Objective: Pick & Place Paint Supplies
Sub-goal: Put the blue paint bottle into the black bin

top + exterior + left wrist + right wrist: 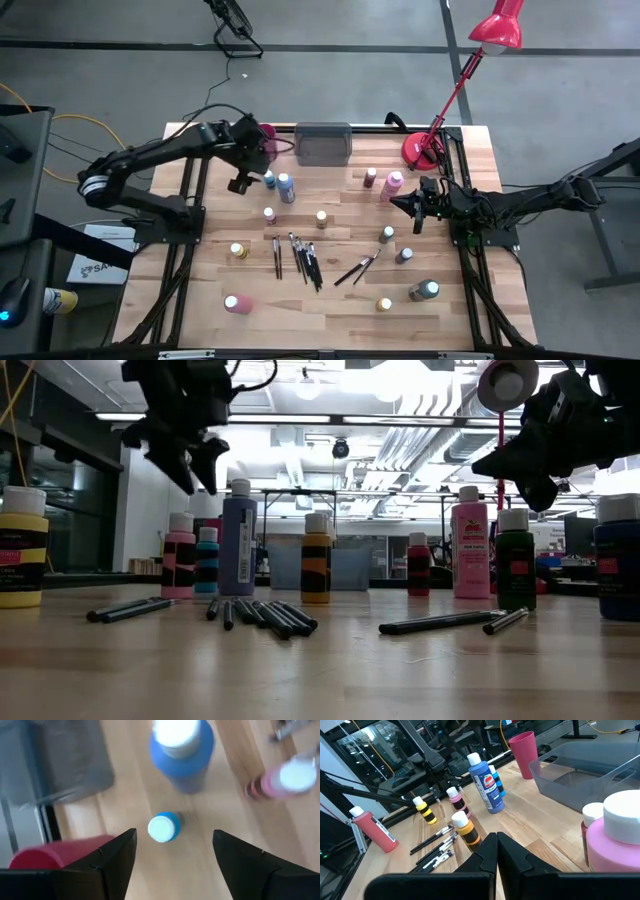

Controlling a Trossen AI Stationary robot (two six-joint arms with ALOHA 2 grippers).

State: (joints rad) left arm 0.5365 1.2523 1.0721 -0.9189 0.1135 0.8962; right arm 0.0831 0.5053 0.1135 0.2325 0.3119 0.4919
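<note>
No lettering on the bottles' labels or elsewhere can be read.

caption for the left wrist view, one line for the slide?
Open left gripper hovers above a small blue paint bottle, beside a larger blue bottle and the red cup.

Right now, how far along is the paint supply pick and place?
Nothing looks placed: the grey tray appears empty. In hand: the left pincer, open, hovers over the small blue bottle. Left: every bottle and the brushes remain on the table. The right pincer waits shut.
</note>
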